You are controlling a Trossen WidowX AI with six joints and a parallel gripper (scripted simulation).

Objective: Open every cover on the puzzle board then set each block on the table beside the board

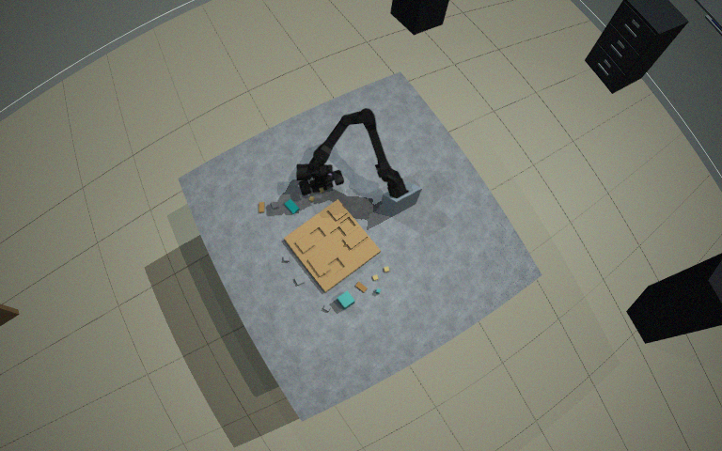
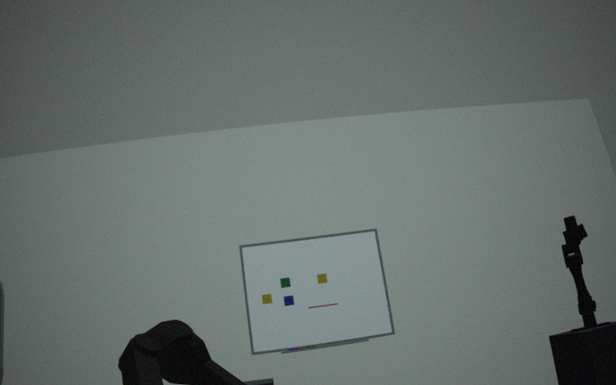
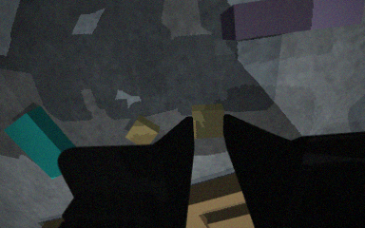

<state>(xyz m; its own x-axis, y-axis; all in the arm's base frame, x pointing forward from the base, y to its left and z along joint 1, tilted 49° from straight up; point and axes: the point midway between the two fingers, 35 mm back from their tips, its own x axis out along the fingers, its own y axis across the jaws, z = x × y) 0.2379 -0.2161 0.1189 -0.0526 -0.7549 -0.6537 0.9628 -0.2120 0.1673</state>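
My gripper (image 3: pixel 207 122) (image 1: pixel 318 184) is shut on a small olive-yellow block (image 3: pixel 207 122). It holds the block above the grey table, just past the far corner of the tan puzzle board (image 1: pixel 323 251) (image 3: pixel 215 209). In the wrist view a second small yellow block (image 3: pixel 142 131) (image 1: pixel 311 198) lies on the table left of the fingers. A teal block (image 3: pixel 35 140) (image 1: pixel 290 206) lies further left. A purple block (image 3: pixel 271 20) lies on the table at the far right. The board's wells show as dark outlines in the overhead view. I cannot tell how the covers stand.
An orange block (image 1: pixel 261 207) lies left of the teal one. Beside the board's near edge lie another teal block (image 1: pixel 345 300), an orange block (image 1: pixel 361 287), two small yellow blocks (image 1: pixel 385 269) (image 1: pixel 374 276) and grey bits (image 1: pixel 298 282). The arm's base (image 1: pixel 399 199) stands right of the board.
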